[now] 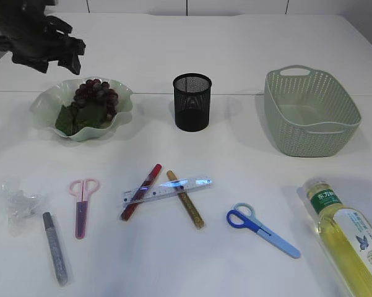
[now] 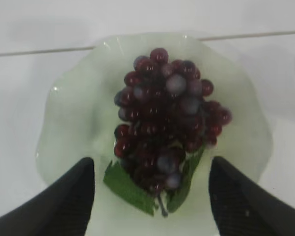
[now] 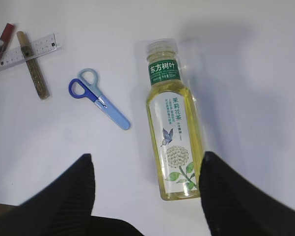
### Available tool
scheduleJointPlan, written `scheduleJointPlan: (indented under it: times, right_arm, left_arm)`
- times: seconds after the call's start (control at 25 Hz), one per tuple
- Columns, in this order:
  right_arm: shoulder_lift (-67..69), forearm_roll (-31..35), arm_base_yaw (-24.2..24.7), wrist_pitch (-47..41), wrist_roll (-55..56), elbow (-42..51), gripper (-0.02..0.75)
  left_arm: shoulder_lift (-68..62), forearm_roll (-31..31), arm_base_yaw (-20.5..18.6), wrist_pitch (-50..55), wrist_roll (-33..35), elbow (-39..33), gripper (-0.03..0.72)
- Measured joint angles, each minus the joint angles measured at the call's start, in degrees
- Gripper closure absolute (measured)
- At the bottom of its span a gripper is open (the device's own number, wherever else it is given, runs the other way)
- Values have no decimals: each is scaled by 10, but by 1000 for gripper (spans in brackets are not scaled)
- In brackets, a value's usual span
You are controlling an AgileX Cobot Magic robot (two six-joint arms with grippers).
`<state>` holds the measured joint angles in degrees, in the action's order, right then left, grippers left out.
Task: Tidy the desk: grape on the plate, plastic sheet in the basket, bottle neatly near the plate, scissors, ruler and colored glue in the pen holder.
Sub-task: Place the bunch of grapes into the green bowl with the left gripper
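Left wrist view, grape [image 2: 167,130] on plate [image 2: 68,123], below open left pincer [image 2: 151,196]

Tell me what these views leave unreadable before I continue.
- Lying clear plastic bottle of yellow tea: its base is cut off by the exterior view's bottom edge.
- Black mesh pen holder: its inside is too dark to read.
- Transparent ruler: its markings are too small.
- Right arm: outside the exterior view.

surface: white table [image 1: 235,37] | seam across far side | light: even, soft shadows

Cluttered white table [image 1: 235,37]
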<state>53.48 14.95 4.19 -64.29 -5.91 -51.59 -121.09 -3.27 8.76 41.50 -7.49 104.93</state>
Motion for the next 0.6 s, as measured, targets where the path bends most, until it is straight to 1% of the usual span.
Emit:
scheduleJointPlan:
  times: [0.16,0.28,0.48,0.6]
  right_arm:
    - [0,0,0,0,0,0,217]
    - [0,0,0,0,0,0,217]
    - [0,0,0,0,0,0,217]
    - [0,0,0,-3,0,0,217]
  left_arm:
    - [37,4,0,117,29,0,178]
    - [67,5,0,178,51,0,203]
    - [141,11,0,198,57,-7,211]
    - [186,16,0,198,58,-44,211]
